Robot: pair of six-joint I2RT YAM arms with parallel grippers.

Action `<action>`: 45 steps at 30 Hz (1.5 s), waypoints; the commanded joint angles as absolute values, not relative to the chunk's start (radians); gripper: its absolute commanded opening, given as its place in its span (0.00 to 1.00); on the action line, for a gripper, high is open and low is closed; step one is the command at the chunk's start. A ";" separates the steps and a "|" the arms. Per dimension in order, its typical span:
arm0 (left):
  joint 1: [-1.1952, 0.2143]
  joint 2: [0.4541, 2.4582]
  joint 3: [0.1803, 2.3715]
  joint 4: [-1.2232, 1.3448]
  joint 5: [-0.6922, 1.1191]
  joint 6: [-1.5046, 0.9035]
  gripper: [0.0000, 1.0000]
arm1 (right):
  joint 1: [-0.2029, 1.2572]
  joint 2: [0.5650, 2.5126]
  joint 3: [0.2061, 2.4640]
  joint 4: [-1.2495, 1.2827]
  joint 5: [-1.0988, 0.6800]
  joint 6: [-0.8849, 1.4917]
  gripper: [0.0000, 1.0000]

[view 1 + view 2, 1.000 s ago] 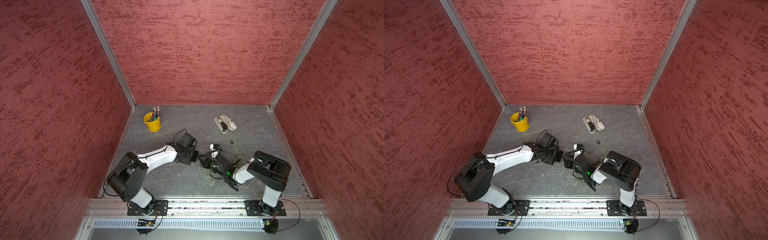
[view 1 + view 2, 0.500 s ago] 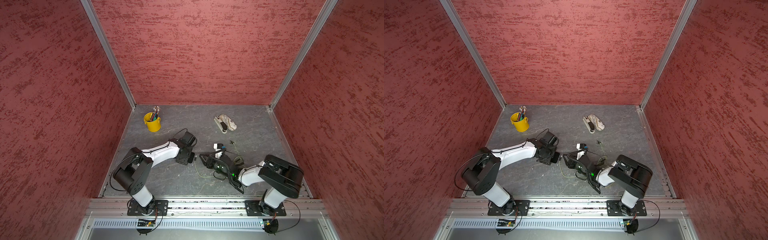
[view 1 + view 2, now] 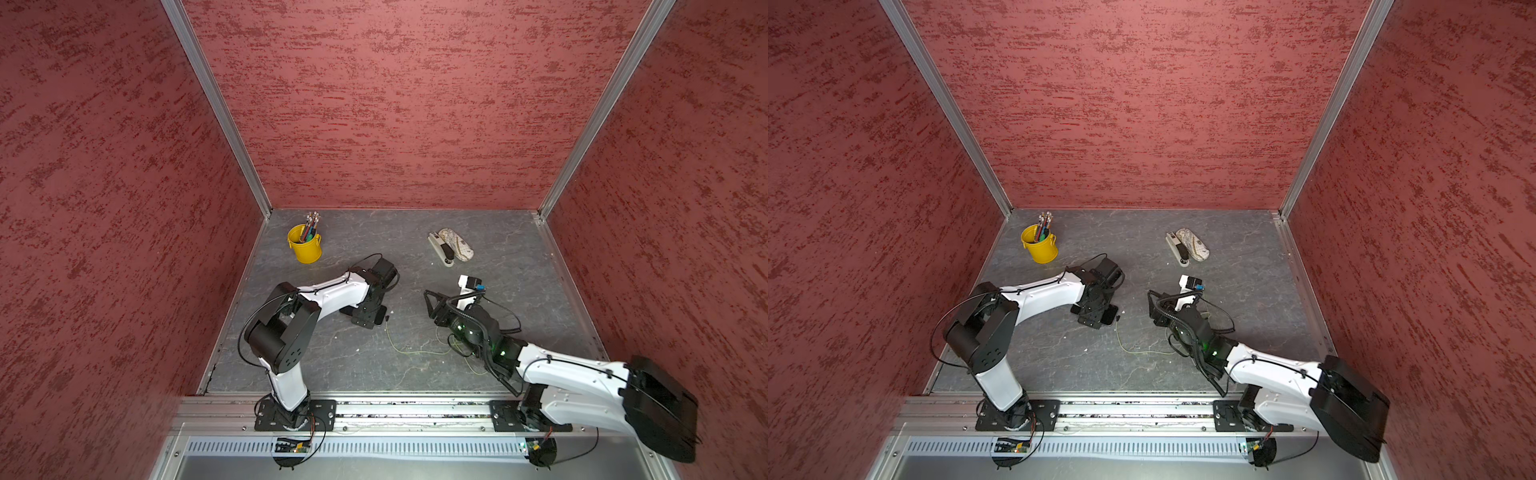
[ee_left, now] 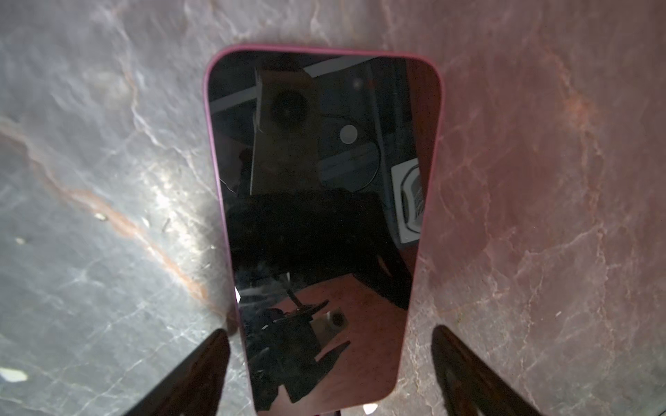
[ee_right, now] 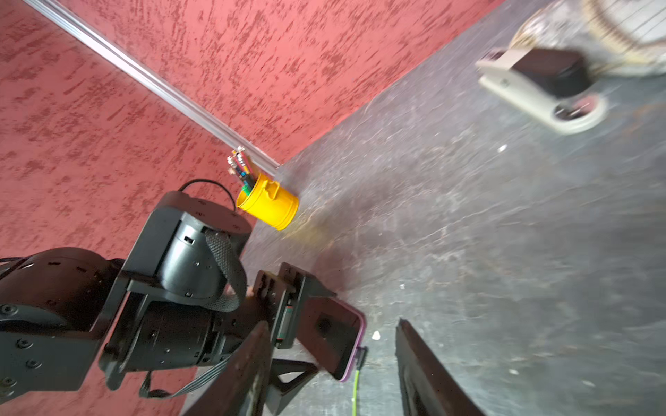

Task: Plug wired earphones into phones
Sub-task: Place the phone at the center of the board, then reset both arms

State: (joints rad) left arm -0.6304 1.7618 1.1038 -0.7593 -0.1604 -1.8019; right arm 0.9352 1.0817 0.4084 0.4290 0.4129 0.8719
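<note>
Plug (image 5: 361, 354) of the wired earphones (image 3: 415, 352) appears seated in the phone (image 4: 324, 162), which lies flat near the middle of the table (image 3: 519, 291); left gripper (image 4: 329, 344) jaws stand apart astride it, right gripper (image 5: 331, 327) jaws apart and empty, so insertion is judged done and only withdrawal remains.

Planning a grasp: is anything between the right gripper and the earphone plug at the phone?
Nothing visible does. In the right wrist view the plug at the phone's edge lies ahead of the right gripper across bare table; the left gripper straddles the phone.
</note>
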 commanded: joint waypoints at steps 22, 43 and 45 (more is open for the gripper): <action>-0.286 1.062 0.698 -0.355 -0.444 -0.802 1.00 | 0.793 0.761 0.098 1.266 0.945 -0.344 0.98; -0.199 1.117 0.440 0.307 -0.332 -0.019 1.00 | 0.229 1.254 -0.033 1.536 0.683 -0.047 0.99; -0.162 1.152 0.391 0.402 -0.257 -0.023 1.00 | 0.200 1.310 -0.010 1.567 0.619 -0.042 0.98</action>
